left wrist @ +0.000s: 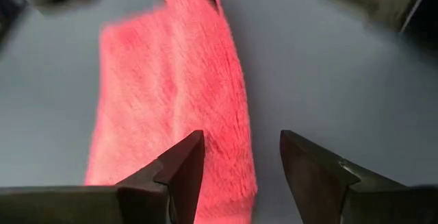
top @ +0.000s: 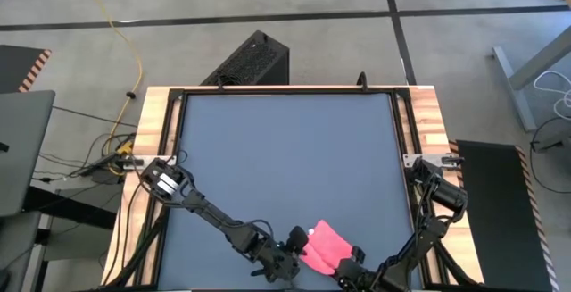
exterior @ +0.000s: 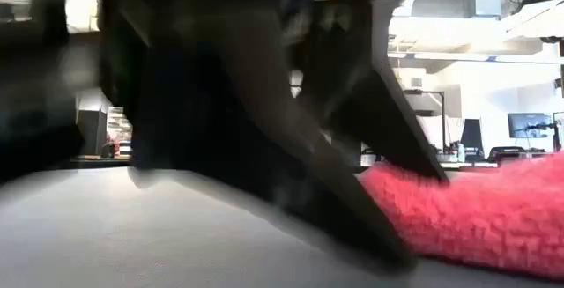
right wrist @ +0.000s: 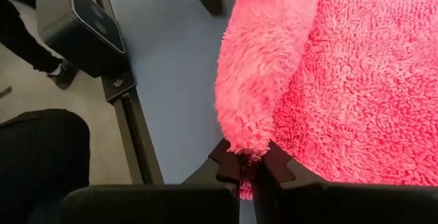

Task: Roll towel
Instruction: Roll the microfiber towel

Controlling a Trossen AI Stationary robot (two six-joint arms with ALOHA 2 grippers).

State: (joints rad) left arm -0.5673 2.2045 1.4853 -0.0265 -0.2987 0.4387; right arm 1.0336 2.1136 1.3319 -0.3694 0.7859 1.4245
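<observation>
Pink towel (right wrist: 356, 80) — edge pinched inside right gripper (right wrist: 248, 172), half-hidden.

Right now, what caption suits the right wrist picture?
Right tool pinching a fold of the pink towel on the grey table.

Fuzzy cloth on a matt counter

We see the pink towel (right wrist: 356, 80) as soft, shaggy cloth, the grey counter (top: 285, 149) smooth and matt with wooden edges, and claw fingers (left wrist: 181, 172) dark and matt.
</observation>
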